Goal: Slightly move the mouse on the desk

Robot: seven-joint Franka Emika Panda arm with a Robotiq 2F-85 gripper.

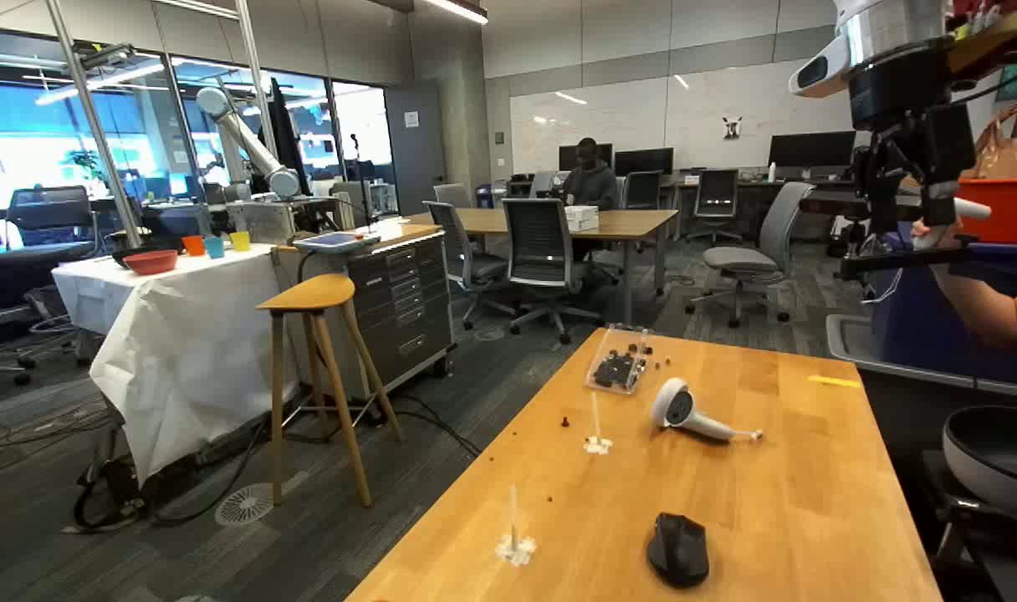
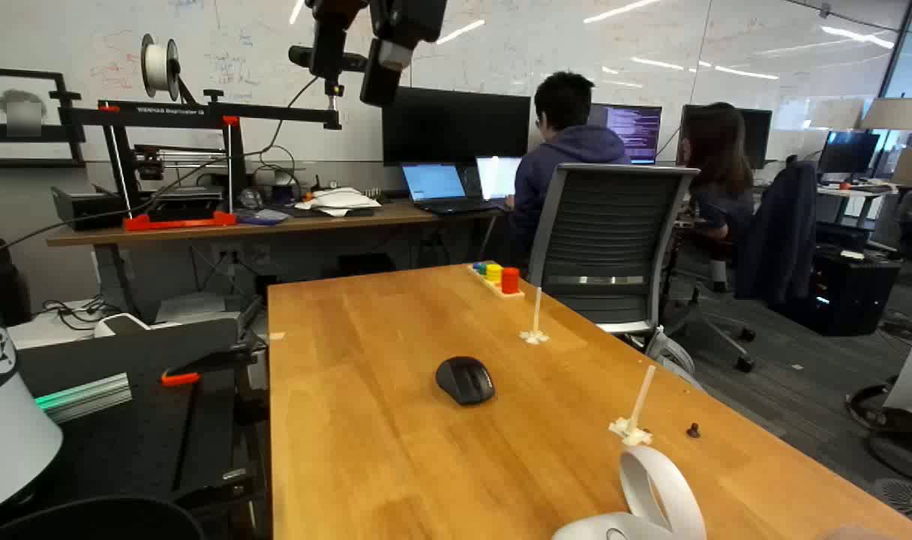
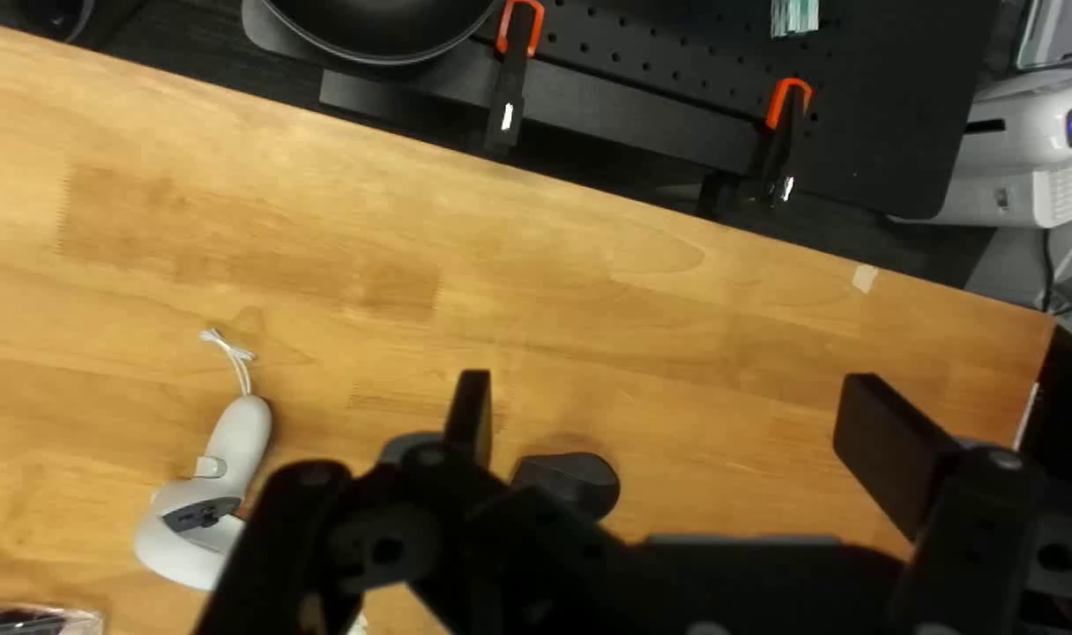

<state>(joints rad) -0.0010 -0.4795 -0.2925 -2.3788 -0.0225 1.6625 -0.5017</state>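
The gripper (image 3: 668, 414) is spread wide, with nothing held. The computer mouse (image 2: 465, 380), likely light, hard and smooth, is best pinched by its sides.

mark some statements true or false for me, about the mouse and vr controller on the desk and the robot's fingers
1. The computer mouse rests on the wood-topped desk. True.
2. The VR controller is mostly white. True.
3. The mouse is white too. False: it is black.
4. The fingers stand wide apart. True.
5. The fingers touch the mouse. False: in both exterior views they are raised clear of the desk.
6. The VR controller hangs from the fingers. False: it lies on the desk.
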